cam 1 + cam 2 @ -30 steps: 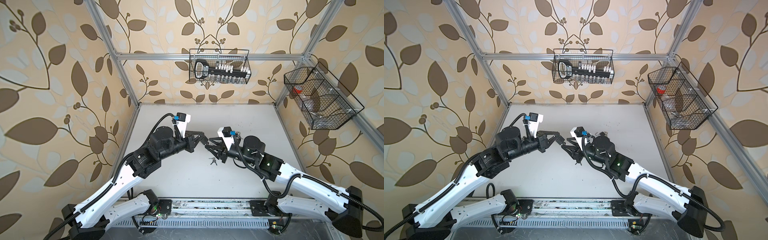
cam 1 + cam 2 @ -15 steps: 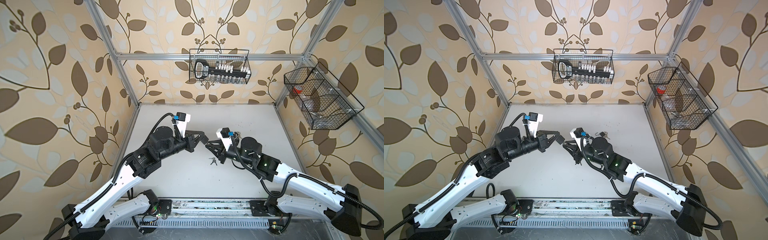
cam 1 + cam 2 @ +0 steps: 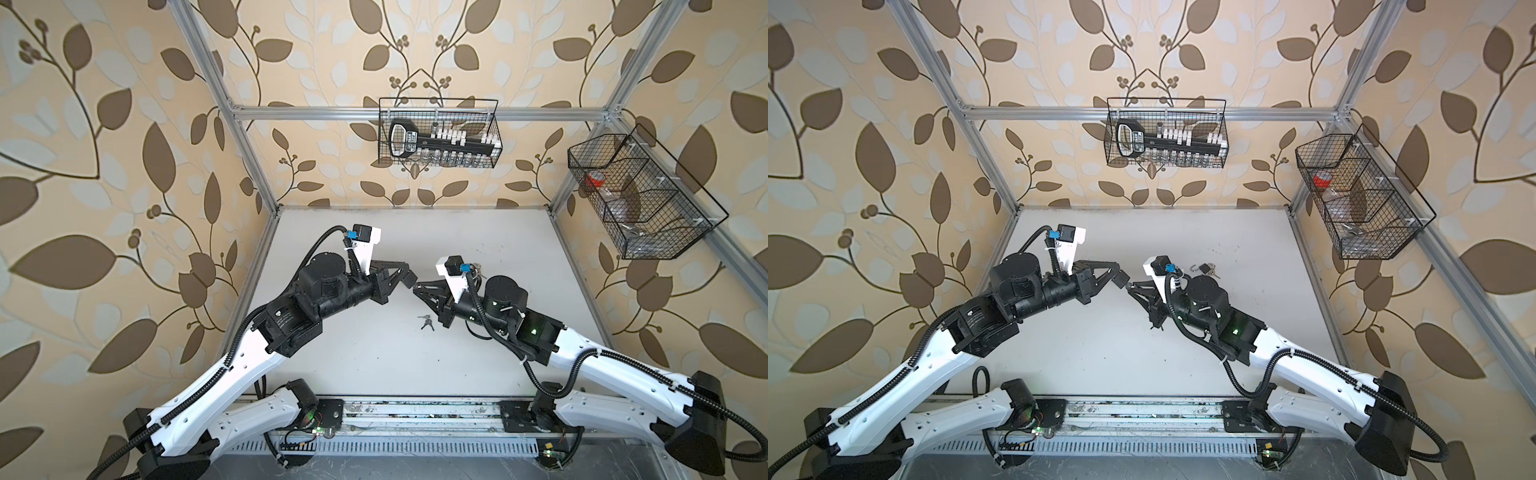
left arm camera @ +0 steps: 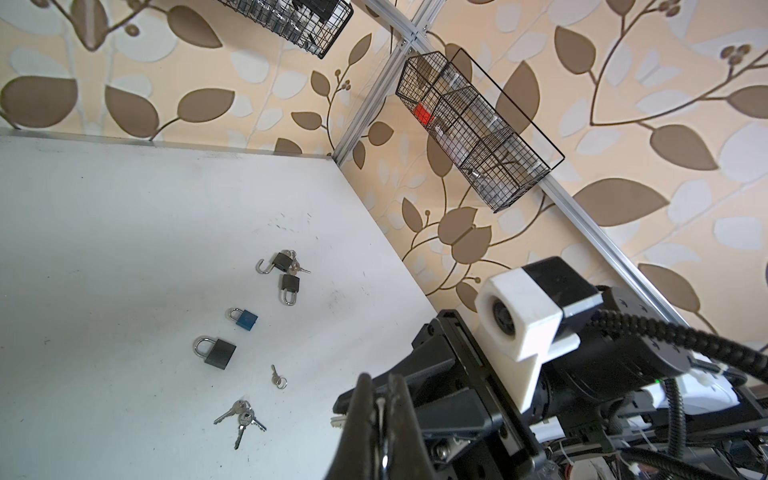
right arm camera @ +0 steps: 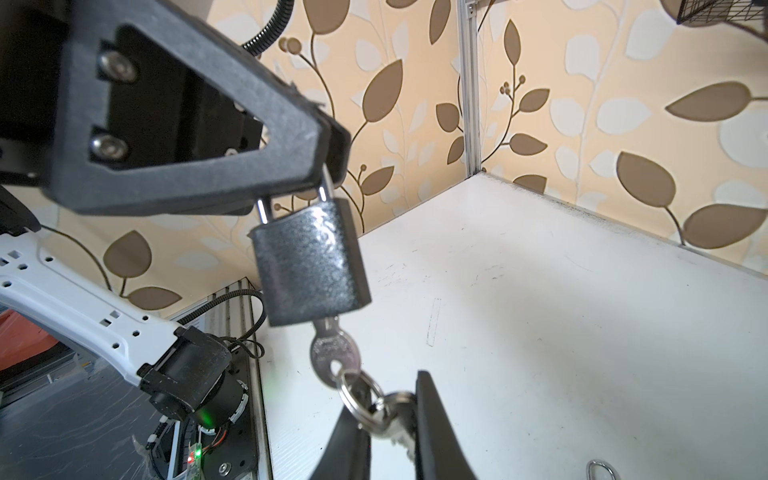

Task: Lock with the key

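A dark grey padlock (image 5: 309, 262) hangs in the air by its shackle, and my left gripper (image 4: 380, 380) is shut on that shackle. A silver key (image 5: 334, 353) sits in the keyhole at the lock's lower end. From it hangs a key ring (image 5: 359, 401) with a spare key. My right gripper (image 5: 388, 399) is shut on that ring and spare key. In both top views the left gripper (image 3: 405, 276) (image 3: 1119, 277) and the right gripper (image 3: 417, 286) (image 3: 1130, 286) meet tip to tip above the middle of the table. The padlock body is hidden in the left wrist view.
Loose on the white table (image 4: 104, 232) lie a black padlock (image 4: 219, 352), a blue padlock (image 4: 246, 319), another black one (image 4: 289, 284), an open padlock with keys (image 4: 280, 261), a single key (image 4: 276, 377) and a key bunch (image 4: 241, 417). Wire baskets (image 3: 438, 137) (image 3: 640, 199) hang on the walls.
My right gripper has stayed close to the hanging padlock and its jaws have closed on the key ring. The left arm has stayed still with the padlock.
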Motion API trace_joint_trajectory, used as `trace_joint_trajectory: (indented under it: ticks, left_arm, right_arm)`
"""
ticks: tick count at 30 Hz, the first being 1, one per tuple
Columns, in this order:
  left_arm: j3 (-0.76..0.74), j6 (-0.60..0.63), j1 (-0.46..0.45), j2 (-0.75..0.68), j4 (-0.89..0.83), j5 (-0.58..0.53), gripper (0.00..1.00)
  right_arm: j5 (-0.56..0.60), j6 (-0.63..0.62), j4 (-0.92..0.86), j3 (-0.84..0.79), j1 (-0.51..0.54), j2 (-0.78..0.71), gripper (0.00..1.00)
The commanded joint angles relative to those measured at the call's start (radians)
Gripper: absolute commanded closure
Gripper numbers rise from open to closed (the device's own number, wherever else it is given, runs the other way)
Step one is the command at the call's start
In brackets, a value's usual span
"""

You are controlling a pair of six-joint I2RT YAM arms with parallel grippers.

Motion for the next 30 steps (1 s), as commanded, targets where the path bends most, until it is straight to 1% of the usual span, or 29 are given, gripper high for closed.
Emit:
trace_joint_trajectory:
  ticks: [1, 6, 11, 20, 25, 30]
  left_arm:
    - [0.006, -0.015, -0.005, -0.026, 0.077, 0.013, 1.0]
    - [-0.005, -0.028, -0.005, -0.046, 0.104, 0.013, 1.0]
    - [-0.005, -0.026, -0.005, -0.06, 0.096, -0.004, 1.0]
    - [0.0, -0.026, -0.006, -0.087, 0.089, -0.017, 1.0]
    - [0.009, -0.021, -0.005, -0.099, 0.074, -0.04, 1.0]
    - [0.027, 0.012, -0.005, -0.091, 0.011, -0.072, 1.0]
  right_arm:
    - [0.022, 0.011, 0.014, -0.027, 0.004, -0.02, 1.0]
    - [0.018, 0.035, 0.029, -0.046, 0.004, -0.036, 1.0]
    - [0.036, 0.048, 0.028, -0.073, 0.003, -0.056, 1.0]
    - [0.034, 0.059, 0.022, -0.103, -0.006, -0.075, 1.0]
    - [0.028, 0.064, 0.009, -0.116, -0.008, -0.086, 1.0]
    - [0.065, 0.056, -0.053, -0.119, -0.007, -0.093, 1.0]
